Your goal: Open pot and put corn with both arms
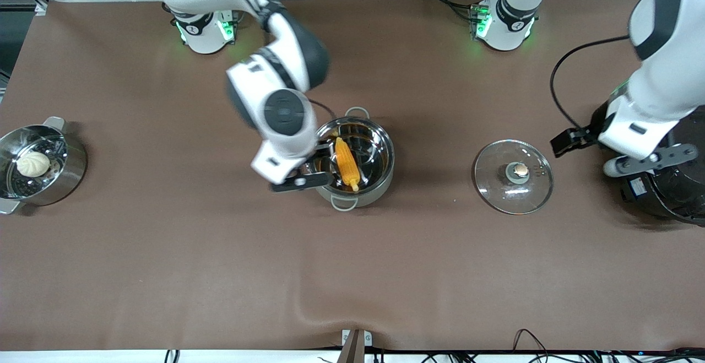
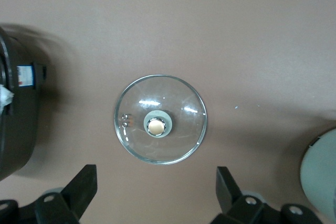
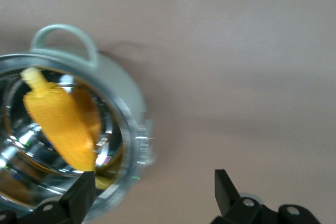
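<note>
The steel pot [image 1: 380, 178] stands open mid-table with the yellow corn cob [image 1: 347, 163] lying inside it; both also show in the right wrist view, pot [image 3: 126, 124] and corn [image 3: 60, 121]. The glass lid [image 1: 513, 175] with its copper knob lies flat on the table beside the pot, toward the left arm's end, and shows in the left wrist view [image 2: 160, 119]. My right gripper [image 1: 308, 167] is open and empty over the pot's rim. My left gripper [image 1: 570, 141] [image 2: 156, 187] is open and empty, up in the air beside the lid.
A second steel pot [image 1: 69, 173] holding a white bun [image 1: 33, 163] stands at the right arm's end of the table. A large black rice cooker [image 1: 661, 192] stands at the left arm's end, under the left arm, and shows in the left wrist view [image 2: 18, 114].
</note>
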Action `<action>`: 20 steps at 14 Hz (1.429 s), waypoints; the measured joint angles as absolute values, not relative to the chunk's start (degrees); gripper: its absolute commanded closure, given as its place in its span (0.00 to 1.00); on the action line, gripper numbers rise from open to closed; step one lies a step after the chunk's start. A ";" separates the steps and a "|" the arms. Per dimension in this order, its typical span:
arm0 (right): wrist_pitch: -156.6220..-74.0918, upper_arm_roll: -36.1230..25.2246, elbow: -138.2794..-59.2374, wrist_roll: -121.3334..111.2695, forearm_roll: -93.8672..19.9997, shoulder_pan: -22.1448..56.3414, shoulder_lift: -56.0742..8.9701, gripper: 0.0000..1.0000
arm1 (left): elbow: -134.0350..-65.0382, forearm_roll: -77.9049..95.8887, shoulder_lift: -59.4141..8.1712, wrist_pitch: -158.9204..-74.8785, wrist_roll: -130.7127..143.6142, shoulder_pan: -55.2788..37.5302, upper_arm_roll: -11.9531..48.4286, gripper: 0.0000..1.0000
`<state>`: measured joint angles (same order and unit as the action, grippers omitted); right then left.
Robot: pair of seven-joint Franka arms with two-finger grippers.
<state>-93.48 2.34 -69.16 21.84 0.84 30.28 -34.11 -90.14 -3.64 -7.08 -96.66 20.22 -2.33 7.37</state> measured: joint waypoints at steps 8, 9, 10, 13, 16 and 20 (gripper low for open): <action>-96.29 2.08 -89.04 1.91 0.84 10.31 -19.73 0.00 | -88.37 -3.65 -3.47 -92.39 12.78 -2.28 7.68 0.00; -97.85 2.09 -91.65 1.35 0.84 8.35 -17.87 0.00 | -88.36 -3.65 -2.99 -92.32 12.80 -2.44 7.85 0.00; -99.54 2.10 -94.48 0.96 0.84 6.81 -15.75 0.00 | -88.36 -3.65 -2.63 -92.26 12.80 -2.56 7.90 0.00; -103.16 2.11 -102.03 -0.96 0.85 2.98 -9.72 0.00 | -88.37 -3.65 -2.46 -92.23 12.55 -2.55 7.67 0.00; -103.23 2.08 -106.65 -2.98 0.85 -1.61 -4.23 0.00 | -88.33 -3.65 -2.31 -92.23 12.55 -2.54 7.72 0.00; -101.78 2.11 -105.05 -5.50 0.85 -4.62 0.23 0.00 | -88.31 -3.65 -2.08 -91.10 12.42 -2.55 7.87 0.00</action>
<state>-101.78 2.11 -105.05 -5.50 0.85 -4.62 0.23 -88.31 -3.65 -2.08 -91.10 12.42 -2.55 7.87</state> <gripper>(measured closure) 0.000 0.000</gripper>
